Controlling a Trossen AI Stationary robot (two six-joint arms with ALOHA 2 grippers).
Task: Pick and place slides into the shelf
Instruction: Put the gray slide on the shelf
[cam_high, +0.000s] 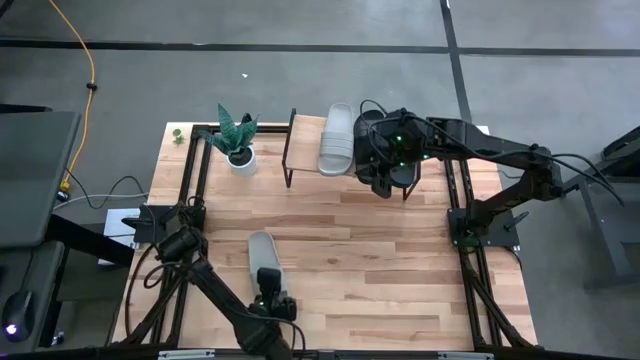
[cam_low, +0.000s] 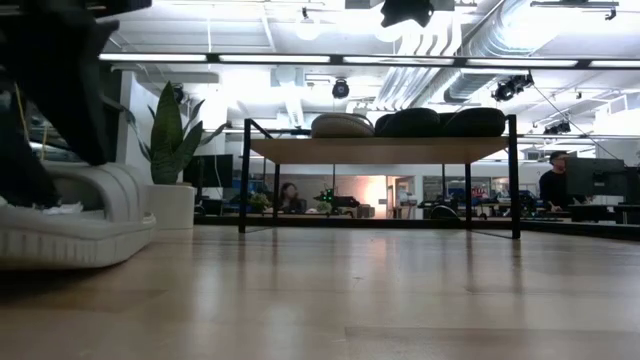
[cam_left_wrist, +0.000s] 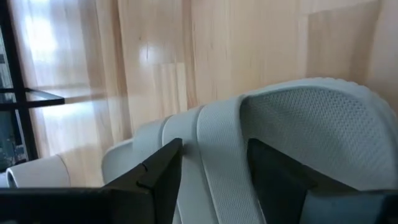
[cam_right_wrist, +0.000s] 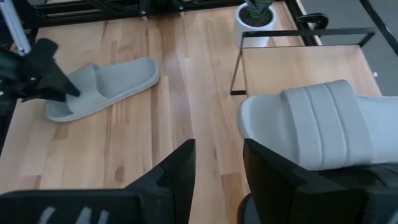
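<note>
At the left of the table, the left gripper (cam_high: 272, 300) was lowered over the strap of a pale grey-green slide (cam_high: 264, 254) lying on the tabletop (cam_high: 400, 260). Its jaws were spread on either side of the wide strap (cam_left_wrist: 217, 155); a firm hold could not be confirmed. The strap would best be clamped squarely at its middle before any lift, so that the slide stays level.

Further right, the shelf (cam_high: 305, 140) stood at the table's far edge, with a second pale slide (cam_high: 336, 138) on its plank and the black slides (cam_low: 440, 122) beside it. The right gripper (cam_high: 385, 180) hovered over the shelf's right end; its jaws stood partly apart, with nothing seen between them.
</note>
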